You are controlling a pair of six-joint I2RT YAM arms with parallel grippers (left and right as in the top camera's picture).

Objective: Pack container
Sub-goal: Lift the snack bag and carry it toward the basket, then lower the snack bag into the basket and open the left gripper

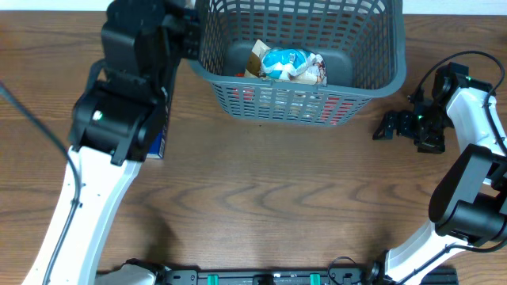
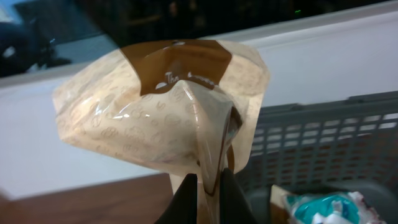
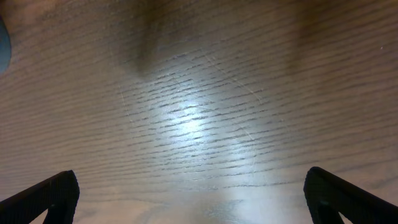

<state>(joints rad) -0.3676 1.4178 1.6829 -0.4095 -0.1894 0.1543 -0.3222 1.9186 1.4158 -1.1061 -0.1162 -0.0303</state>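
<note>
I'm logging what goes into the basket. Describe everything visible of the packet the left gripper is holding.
The packet is a puffy bag of glossy, crinkled plastic film. It is cream with a faint printed pattern and has a brown band with white lettering across its top. The left gripper pinches a fold at its lower edge and holds it up off the table, beside the slotted wall of the basket. The overhead view leaves it out of frame.

A robotics lab bench is indicated: a left arm (image 1: 87, 194) and a right arm (image 1: 469, 180) (both white-limbed, with black joints) are mounted at the near edge of a wood-grain worktop (image 1: 277, 198). A black rail (image 1: 261, 278) is fixed along that edge, a grey basket (image 1: 380, 47) is set at the far side, and a cable (image 1: 32, 115) is left exposed.
</note>
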